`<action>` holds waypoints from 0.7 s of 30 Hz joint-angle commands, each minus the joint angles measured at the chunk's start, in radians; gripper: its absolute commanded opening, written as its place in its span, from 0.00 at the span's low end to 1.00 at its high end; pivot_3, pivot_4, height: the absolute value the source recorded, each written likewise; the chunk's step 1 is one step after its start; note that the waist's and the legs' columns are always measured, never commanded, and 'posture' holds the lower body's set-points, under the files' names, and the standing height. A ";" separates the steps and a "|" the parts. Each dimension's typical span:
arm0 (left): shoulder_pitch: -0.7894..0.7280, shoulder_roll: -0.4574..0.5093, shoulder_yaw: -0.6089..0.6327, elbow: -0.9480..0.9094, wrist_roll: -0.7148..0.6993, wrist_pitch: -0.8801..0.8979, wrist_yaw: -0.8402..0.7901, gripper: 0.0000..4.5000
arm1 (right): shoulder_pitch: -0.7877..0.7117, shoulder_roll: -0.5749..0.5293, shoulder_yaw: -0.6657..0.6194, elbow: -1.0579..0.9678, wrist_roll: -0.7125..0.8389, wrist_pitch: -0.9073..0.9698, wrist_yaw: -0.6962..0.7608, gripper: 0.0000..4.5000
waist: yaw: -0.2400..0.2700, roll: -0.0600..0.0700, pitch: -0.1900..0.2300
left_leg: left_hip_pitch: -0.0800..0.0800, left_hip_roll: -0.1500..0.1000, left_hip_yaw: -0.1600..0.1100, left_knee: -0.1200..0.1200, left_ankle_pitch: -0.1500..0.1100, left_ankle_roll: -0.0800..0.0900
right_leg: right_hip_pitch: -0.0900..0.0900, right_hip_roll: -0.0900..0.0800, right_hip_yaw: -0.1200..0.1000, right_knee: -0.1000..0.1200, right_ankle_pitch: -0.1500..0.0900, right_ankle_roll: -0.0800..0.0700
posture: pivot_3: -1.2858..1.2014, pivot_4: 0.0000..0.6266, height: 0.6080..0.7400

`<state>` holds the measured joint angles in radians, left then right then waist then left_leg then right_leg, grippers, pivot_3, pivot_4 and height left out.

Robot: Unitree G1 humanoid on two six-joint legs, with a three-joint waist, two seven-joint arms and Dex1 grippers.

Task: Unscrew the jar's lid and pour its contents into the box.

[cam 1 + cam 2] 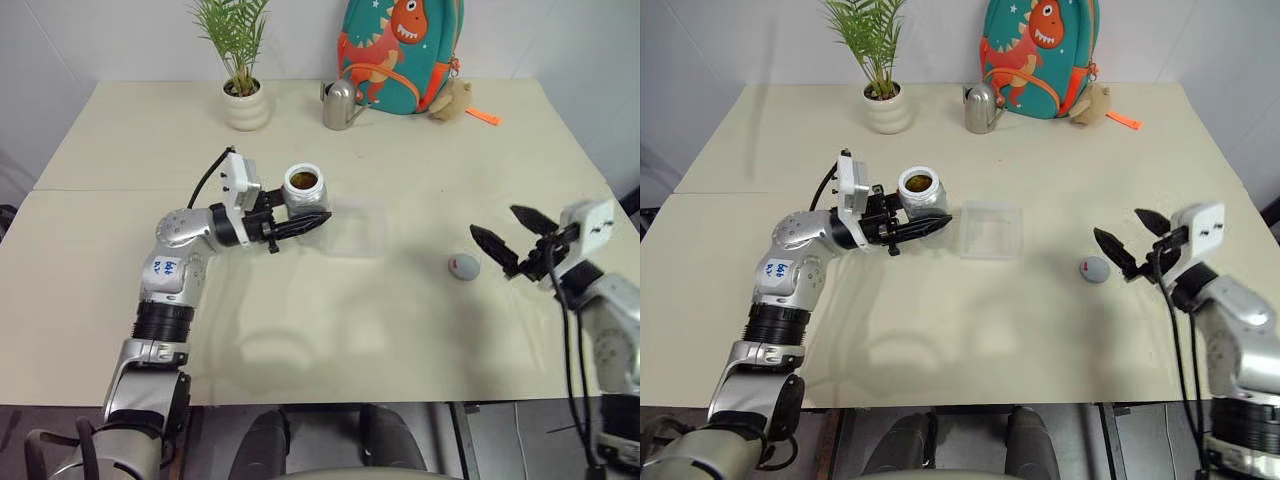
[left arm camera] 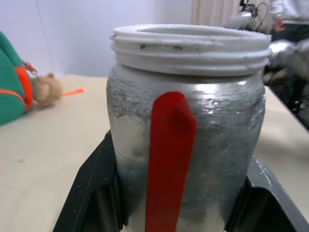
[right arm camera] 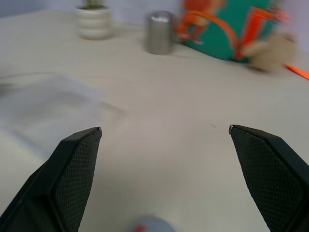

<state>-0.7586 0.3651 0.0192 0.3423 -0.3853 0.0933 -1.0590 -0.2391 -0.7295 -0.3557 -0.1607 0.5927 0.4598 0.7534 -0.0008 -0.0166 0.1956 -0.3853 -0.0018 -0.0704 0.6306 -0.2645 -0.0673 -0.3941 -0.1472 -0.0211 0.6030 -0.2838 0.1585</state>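
My left gripper is clamped tight on the jar — one black finger on each side of its silvery body, the red strip facing my wrist. The jar stands upright in my grip, lifted above the table, its threaded mouth bare and something brown showing inside. It sits just left of the box, close to that clear box's left edge but not over it.

Over on the right, my right gripper is spread wide and holds nothing — its fingers stand far apart with bare tabletop between them. The lid lies flat on the table just left of those fingertips, apart from them, its small red mark facing up.

The box rests on the table between the jar and the lid, nearer the jar; I cannot tell whether anything lies in it.

At the far edge stand a potted plant to the left, a shiny metal watering can in the middle, and a green dinosaur backpack with a small plush toy and an orange piece beside it — all well apart from my hands.
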 commanded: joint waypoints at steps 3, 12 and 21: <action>-0.128 -0.019 -0.039 0.140 0.095 -0.083 0.026 0.43 | -0.043 -0.125 0.071 -0.119 0.037 0.117 0.098 0.99 | 0.004 -0.001 0.001 | -0.001 0.000 0.000 0.001 0.000 0.000 | 0.000 0.000 0.000 -0.002 0.001 0.001 | 0.52 0.24 1.00; -0.332 -0.047 -0.121 0.312 0.319 -0.295 0.189 0.43 | 0.021 -0.086 0.030 -0.206 0.063 0.157 0.040 0.99 | 0.026 -0.003 0.002 | -0.006 -0.001 0.001 0.000 0.000 0.001 | 0.000 0.000 -0.001 -0.008 0.003 0.005 | 0.52 0.24 1.00; -0.485 0.093 -0.566 0.406 1.325 -0.754 1.305 0.43 | 0.113 -0.019 -0.011 -0.282 0.088 0.162 -0.043 0.99 | 0.030 -0.005 0.003 | -0.007 -0.001 0.004 -0.001 -0.001 0.001 | 0.000 0.000 0.001 -0.013 0.006 0.008 | 0.52 0.24 1.00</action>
<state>-1.2088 0.4582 -0.4579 0.7700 0.7458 -0.6431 0.0108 -0.1297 -0.7598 -0.3356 -0.3970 0.6530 0.6218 0.7299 0.0293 -0.0217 0.1985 -0.3923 -0.0032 -0.0669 0.6299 -0.2653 -0.0667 -0.3938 -0.1476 -0.0201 0.5902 -0.2779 0.1671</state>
